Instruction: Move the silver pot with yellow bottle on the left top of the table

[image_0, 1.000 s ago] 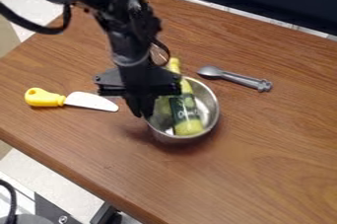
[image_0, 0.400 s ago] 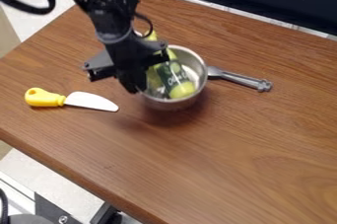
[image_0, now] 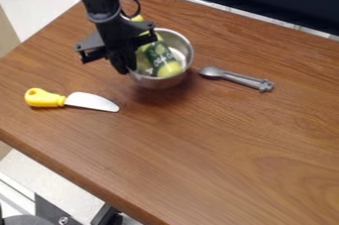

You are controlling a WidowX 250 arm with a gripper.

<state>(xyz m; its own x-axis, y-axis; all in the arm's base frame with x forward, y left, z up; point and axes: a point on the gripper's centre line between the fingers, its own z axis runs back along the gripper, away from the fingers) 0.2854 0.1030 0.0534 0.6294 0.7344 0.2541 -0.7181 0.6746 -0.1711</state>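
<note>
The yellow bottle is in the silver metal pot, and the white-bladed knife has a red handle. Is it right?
The knife has a yellow handle, not red, in the camera view; the yellow bottle is in the silver metal pot.

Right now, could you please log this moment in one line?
gripper: holding silver pot by rim; yellow bottle: inside pot; spoon, knife: on table

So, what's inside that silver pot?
A yellow bottle with a dark label lies slanted in the pot, its narrow end sticking out past the rim. The robot's fingers block part of the pot, and anything under the bottle is hidden.
</note>
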